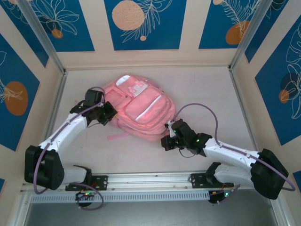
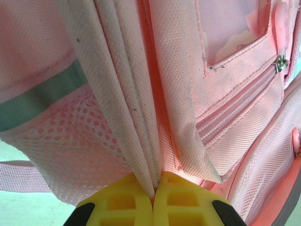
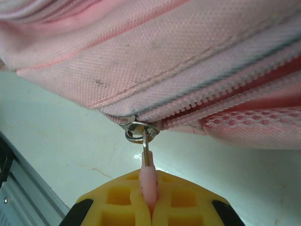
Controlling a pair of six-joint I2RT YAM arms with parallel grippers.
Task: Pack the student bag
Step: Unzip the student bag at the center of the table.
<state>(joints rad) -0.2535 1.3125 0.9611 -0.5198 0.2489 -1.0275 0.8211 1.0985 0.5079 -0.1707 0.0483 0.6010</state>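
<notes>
I'm judging the packing as barely begun: the student bag (image 1: pixel 141 110) is lying flat on the worktop (image 1: pixel 202 89), mid-scene toward the far side. My left claw (image 2: pixel 154 188) is pinching a fold of fabric on its left side, jaws pressed together. My right claw (image 3: pixel 149 200) is pinching the pink zipper pull (image 3: pixel 148 172) at its near right edge. Unzipping, loading and closing are looking like what's left. The bag is showing as soft pink weave, with a mesh side pocket (image 2: pixel 80 141), pale shiny panels and zipped front pockets
</notes>
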